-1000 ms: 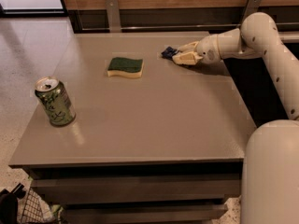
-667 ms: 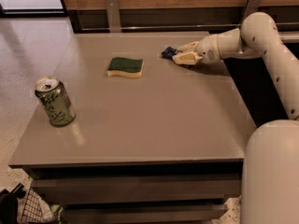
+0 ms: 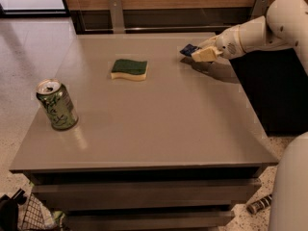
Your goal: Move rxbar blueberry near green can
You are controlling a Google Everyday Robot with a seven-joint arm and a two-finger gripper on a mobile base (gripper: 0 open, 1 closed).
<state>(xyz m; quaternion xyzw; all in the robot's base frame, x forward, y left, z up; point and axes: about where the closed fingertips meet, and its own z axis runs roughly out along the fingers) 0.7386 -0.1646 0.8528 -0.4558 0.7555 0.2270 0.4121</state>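
The rxbar blueberry (image 3: 187, 48), a small dark blue wrapper, sticks out to the left of my gripper (image 3: 202, 55) at the far right of the grey table (image 3: 159, 129). The gripper is shut on the bar and holds it slightly above the tabletop, with a shadow below it. The green can (image 3: 57, 105) stands upright near the table's left edge, far from the bar. My white arm reaches in from the right.
A green-and-yellow sponge (image 3: 129, 69) lies on the table between the can and the gripper, toward the back. A wooden wall with metal brackets (image 3: 115, 13) runs behind the table. A wire basket (image 3: 29, 216) and a bottle (image 3: 260, 204) lie on the floor.
The gripper has lifted off the tabletop and shifted a little to the right with the blue bar in it. The can and sponge have not moved.
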